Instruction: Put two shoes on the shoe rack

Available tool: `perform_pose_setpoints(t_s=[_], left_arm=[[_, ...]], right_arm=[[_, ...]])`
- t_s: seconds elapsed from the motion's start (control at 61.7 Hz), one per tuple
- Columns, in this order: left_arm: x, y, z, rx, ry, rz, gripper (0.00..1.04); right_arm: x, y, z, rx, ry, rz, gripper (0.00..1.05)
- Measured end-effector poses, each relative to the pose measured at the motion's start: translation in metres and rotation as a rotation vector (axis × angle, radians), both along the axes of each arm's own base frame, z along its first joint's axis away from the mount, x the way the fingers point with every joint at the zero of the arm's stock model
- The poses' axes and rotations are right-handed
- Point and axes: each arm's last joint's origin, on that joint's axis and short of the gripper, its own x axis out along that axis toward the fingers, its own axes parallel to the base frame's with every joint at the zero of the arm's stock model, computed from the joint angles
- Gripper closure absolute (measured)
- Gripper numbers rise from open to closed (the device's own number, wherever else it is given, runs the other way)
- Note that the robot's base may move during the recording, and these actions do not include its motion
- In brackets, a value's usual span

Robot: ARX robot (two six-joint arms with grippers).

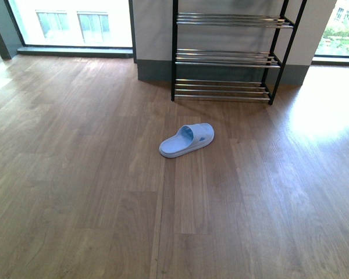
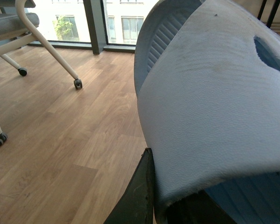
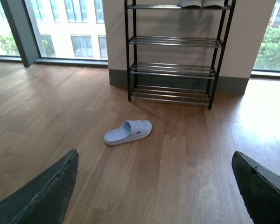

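Footwear placement, carry stage. Left gripper (image 2: pixel 154 205), seen only in its own wrist view, is clamped on a pale blue moulded foam slide (image 2: pixel 214 102) held off the brown wood-plank floor (image 2: pixel 60 140). One dark finger (image 2: pixel 141 191) shows under the strap edge; the other is partly hidden behind the shoe. Right gripper (image 3: pixel 155 156) stands with its jaws spread wide and nothing between them. A second pale blue slide (image 1: pixel 186 140) lies sole-down on the floor, well apart from and in front of the black-framed shoe rack with chrome-bar shelves (image 1: pixel 227 58), which stands against the wall.

Suggested handling: carry the held slide to a free shelf, keep its sole level with the bars, rest it across several bars so it cannot tip through, and only then release. The free arm looks well placed to take the floor slide by its strap.

Limits of view: neither arm appears in the front view. The held slide fills about the right half of the left wrist view and blocks nearly all sight of the rack there. Pale objects (image 3: pixel 203 3) on the top shelf are cut off and cannot be identified.
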Motion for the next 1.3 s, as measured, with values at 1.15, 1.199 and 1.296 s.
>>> perform_pose_setpoints(t_s=[1.15,1.199,1.296], left_arm=[[-0.0002,-0.0003,0.0004,0.001,-0.003,0.0,1.02],[-0.0002,-0.0002,0.0004,0.001,-0.002,0.001,1.02],[-0.0002,-0.0003,0.0004,0.001,-0.003,0.0,1.02]], right_arm=[[0.0,0.0,0.0,0.0,0.0,0.0,0.09],[0.0,0.0,0.0,0.0,0.0,0.0,0.09],[0.0,0.0,0.0,0.0,0.0,0.0,0.09]])
